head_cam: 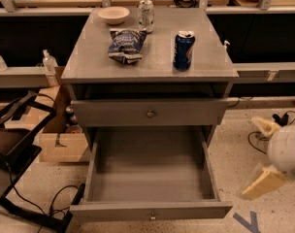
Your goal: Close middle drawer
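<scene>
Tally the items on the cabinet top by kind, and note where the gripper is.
cans: 2, a blue can and a silver can
bowl: 1
chip bag: 1
Total: 4
The gripper is open, low to the right of the pulled-out middle drawer, touching nothing.

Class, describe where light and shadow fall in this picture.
Camera view: overhead light brightens the cabinet top; the recess beneath it lies in deep shadow; the open middle drawer is dim inside; the tool, open, right of that drawer over the floor, is brightly lit.
</scene>
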Action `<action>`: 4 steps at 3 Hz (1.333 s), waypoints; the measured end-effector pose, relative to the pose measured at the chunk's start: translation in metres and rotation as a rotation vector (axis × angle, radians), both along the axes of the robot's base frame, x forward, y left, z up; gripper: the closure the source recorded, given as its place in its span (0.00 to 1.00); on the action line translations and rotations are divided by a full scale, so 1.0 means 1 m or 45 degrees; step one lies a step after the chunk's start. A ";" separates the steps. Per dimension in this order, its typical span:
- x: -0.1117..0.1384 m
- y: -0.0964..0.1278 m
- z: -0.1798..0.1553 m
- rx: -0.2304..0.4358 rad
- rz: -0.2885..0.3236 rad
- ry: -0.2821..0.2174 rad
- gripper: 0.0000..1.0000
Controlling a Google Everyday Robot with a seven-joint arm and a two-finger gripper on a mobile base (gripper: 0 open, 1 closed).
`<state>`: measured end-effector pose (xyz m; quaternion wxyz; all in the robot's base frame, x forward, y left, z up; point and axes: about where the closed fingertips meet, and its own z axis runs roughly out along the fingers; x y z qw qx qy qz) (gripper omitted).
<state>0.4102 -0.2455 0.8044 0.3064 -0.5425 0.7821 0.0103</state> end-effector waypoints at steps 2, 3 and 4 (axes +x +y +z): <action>-0.018 0.007 -0.100 0.131 -0.040 0.067 0.48; -0.048 0.004 -0.136 0.151 -0.085 0.183 0.72; -0.048 0.005 -0.135 0.149 -0.082 0.182 0.95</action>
